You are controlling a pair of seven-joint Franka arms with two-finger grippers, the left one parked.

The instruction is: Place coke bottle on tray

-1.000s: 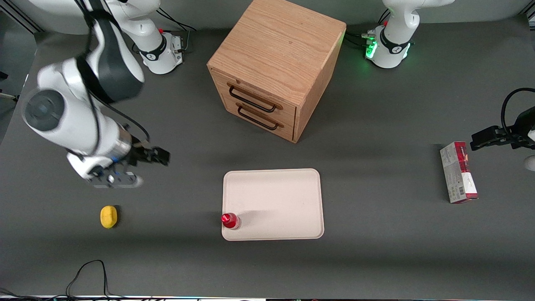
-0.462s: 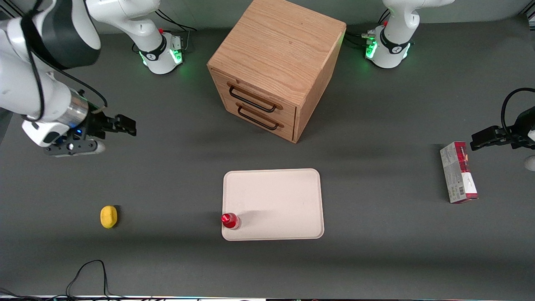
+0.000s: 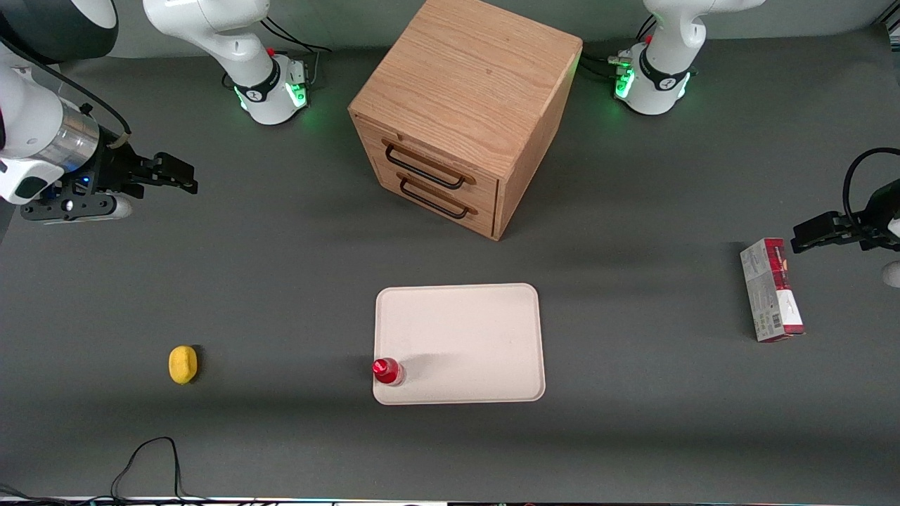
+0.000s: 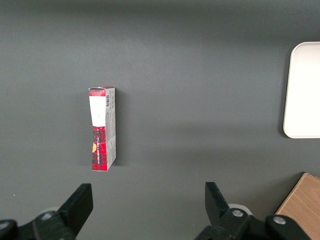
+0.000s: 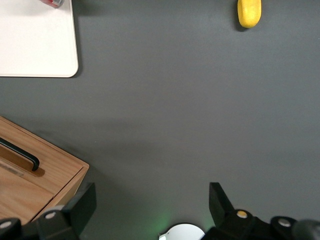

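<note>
Your gripper [image 3: 184,177] has pulled back and up toward the working arm's end of the table, jaws spread wide and empty, leaving the coke bottle [image 3: 387,371] upright, apparently just inside the tray [image 3: 478,330] corner nearest the front camera, so placement looks done.

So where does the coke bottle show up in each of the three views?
Front view: coke bottle stands on the tray, at the corner nearest the camera toward the working arm's end.
Right wrist view: only a sliver is cut off by the frame edge.
Left wrist view: not in it.
Shared landmark: the tray.
The gripper, open, is away from it.
</note>
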